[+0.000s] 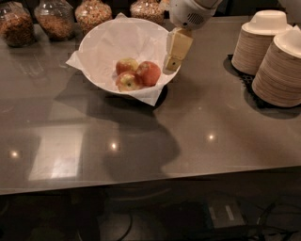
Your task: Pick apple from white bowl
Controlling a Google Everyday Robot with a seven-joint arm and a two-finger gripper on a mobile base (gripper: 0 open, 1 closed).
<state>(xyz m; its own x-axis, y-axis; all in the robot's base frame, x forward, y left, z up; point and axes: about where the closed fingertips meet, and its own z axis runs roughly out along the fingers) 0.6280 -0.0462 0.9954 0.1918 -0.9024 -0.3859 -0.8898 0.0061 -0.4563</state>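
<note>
We reach in from the top edge of the view, our white rounded wrist (190, 13) sitting high, and our cream-coloured gripper (172, 63) hangs just below it, pointing downward with a slight tilt, in the upper middle.

The gripper (170, 65) hangs over the right rim of the white bowl (96, 40), just beside the apple (149, 73), which two other apples (127, 81) crowd from the left and which lies open from above; jars (94, 14) wall the back and stacked paper bowls (261, 47) stand well apart on the right.
</note>
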